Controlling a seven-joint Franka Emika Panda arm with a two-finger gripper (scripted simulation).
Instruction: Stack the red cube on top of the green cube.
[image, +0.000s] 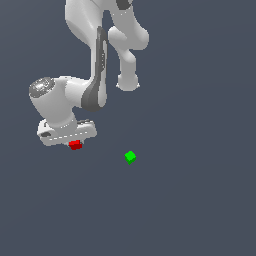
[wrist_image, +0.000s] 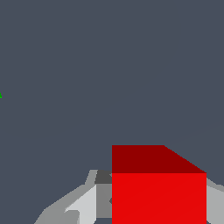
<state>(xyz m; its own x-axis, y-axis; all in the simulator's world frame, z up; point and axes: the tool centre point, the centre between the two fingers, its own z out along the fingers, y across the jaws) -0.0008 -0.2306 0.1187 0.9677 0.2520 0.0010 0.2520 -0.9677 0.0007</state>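
Exterior view: small solid bright-red cube (image: 75, 145) under the white gripper (image: 75, 143), well apart from small solid bright-green cube (image: 130, 157), to its left, stacking undone; wrist view: fingers (wrist_image: 83, 203) apparently closed on red cube (wrist_image: 158, 197), green cube barely visible.

The red cube (wrist_image: 158, 197) is seen very close up, sitting right between the grey fingers (wrist_image: 83, 205). A finger is seen on each side of it. Far off to one side, only a tiny corner of the green cube (wrist_image: 1, 95) is seen.
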